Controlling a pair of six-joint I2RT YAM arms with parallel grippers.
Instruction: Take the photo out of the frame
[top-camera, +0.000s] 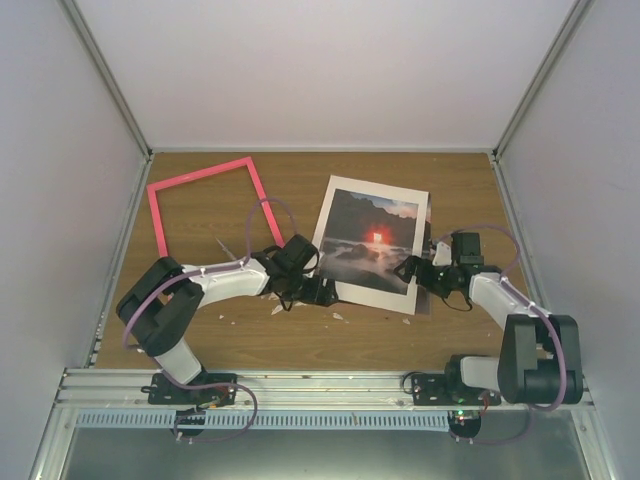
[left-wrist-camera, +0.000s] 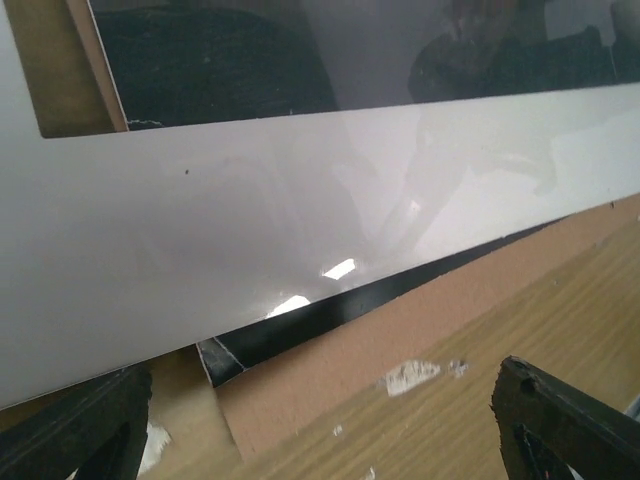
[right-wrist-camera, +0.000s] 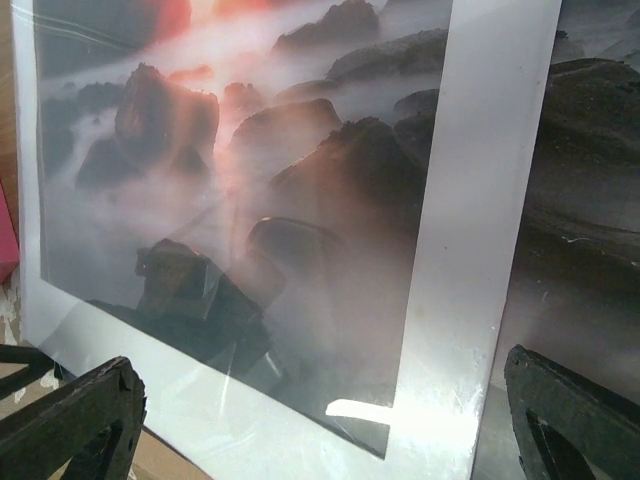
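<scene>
At upper left of the top view, the thin pink-red picture frame (top-camera: 200, 172) lies empty on the brown wooden desk (top-camera: 300, 340). The rocky sunset photo (top-camera: 372, 240) lies mid-picture, well apart, under a white card border (top-camera: 380, 189). Both the left tool (top-camera: 320, 292) and right tool (top-camera: 410, 270) gape wide, holding nothing. Job looks far from done.

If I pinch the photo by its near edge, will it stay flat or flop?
Probably floppy: the photo looks like a thin sheet lying flat under the white mat, so lifting one edge may sag it. Its glossy sheen suggests it could slip when pinched.
</scene>
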